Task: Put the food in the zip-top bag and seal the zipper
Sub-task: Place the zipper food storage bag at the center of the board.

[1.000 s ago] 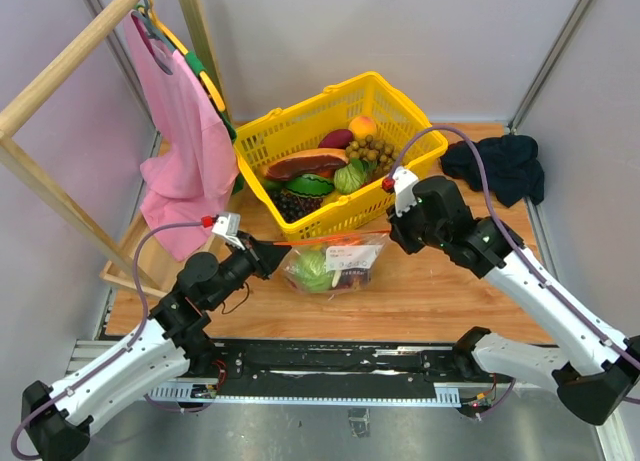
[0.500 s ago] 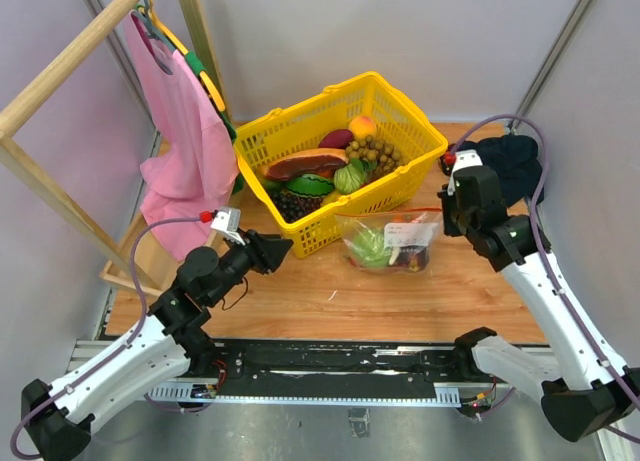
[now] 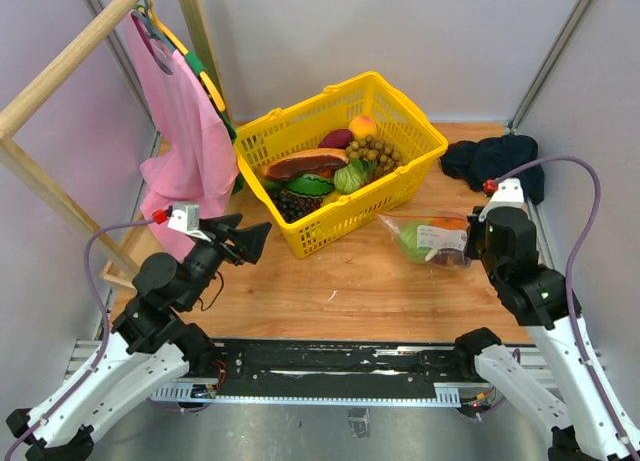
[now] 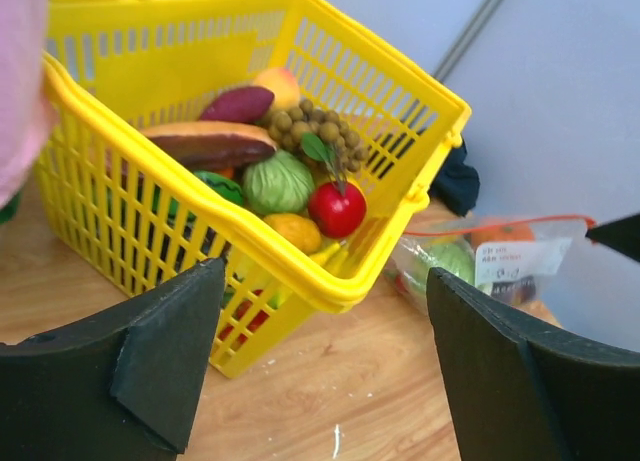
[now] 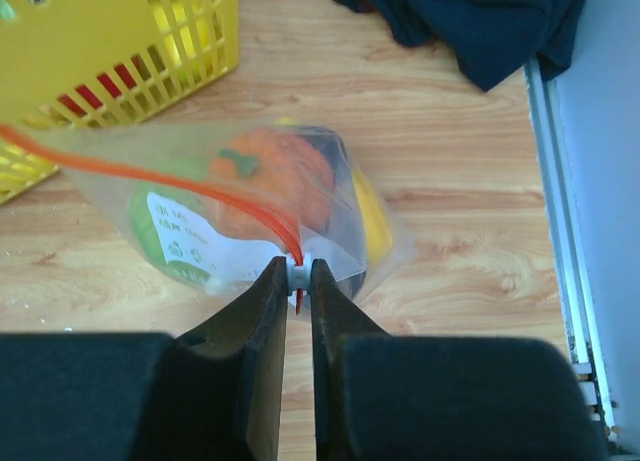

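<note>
The zip-top bag (image 3: pixel 428 240) lies on the wooden table to the right of the yellow basket (image 3: pixel 330 223). Inside it I see food: an orange piece (image 5: pixel 275 176), a green one (image 5: pixel 140 216) and a yellow one (image 5: pixel 372 221). My right gripper (image 5: pixel 298 273) is shut on the white slider at the end of the red-orange zipper (image 5: pixel 150 173), at the bag's right side (image 3: pixel 478 243). My left gripper (image 3: pixel 243 241) stands open and empty, well left of the bag (image 4: pixel 490 266), and faces the basket's near corner (image 4: pixel 326 273).
The basket (image 4: pixel 250 243) holds more toy food. A dark cloth (image 3: pixel 495 166) lies at the back right, also in the right wrist view (image 5: pixel 470 21). A pink garment (image 3: pixel 180 141) hangs on a wooden rack at the left. A metal rail runs along the table's right edge.
My left gripper has opened, let go of the bag and drawn back to the left. My right gripper has pulled the bag by its zipper to the right, past the basket.
</note>
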Available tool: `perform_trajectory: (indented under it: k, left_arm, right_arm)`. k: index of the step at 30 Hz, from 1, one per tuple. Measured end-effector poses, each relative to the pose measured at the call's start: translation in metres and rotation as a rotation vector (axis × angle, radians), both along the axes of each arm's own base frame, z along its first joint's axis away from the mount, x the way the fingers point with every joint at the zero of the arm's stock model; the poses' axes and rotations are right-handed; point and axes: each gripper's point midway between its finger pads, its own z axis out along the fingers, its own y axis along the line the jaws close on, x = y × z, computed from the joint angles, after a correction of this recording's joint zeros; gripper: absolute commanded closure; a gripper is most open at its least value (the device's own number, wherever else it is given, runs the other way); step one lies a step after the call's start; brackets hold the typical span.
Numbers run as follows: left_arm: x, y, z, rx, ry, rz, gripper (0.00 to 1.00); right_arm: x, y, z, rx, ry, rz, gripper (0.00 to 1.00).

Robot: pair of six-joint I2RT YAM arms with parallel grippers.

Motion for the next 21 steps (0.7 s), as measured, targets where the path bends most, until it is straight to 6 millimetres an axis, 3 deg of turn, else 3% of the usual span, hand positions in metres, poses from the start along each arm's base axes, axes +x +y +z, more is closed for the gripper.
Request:
perform_trajectory:
  k: [3, 8, 11, 14, 18, 21]
  left_arm:
    - [-0.003, 0.012, 0.01, 0.014, -0.028, 0.036, 0.13]
    - [-0.009, 0.025, 0.02, 0.044, -0.066, 0.067, 0.13]
    - [-0.014, 0.031, 0.028, 0.043, -0.099, 0.072, 0.09]
    - [-0.019, 0.036, 0.035, 0.03, -0.127, 0.073, 0.07]
    - [-0.025, 0.039, 0.049, 0.005, -0.157, 0.065, 0.05]
    - [-0.031, 0.043, 0.063, -0.024, -0.184, 0.058, 0.02]
  right_arm:
    - [-0.006, 0.002, -0.017, 0.019, 0.025, 0.004, 0.85]
    - [-0.021, 0.024, -0.055, 0.112, 0.095, 0.103, 0.66]
    - [-0.029, 0.034, -0.059, 0.161, 0.09, 0.16, 0.48]
    - [-0.033, 0.038, -0.043, 0.186, 0.02, 0.201, 0.26]
    - [-0.036, 0.032, -0.006, 0.17, -0.114, 0.221, 0.04]
    - [-0.04, 0.022, 0.021, 0.142, -0.212, 0.207, 0.02]
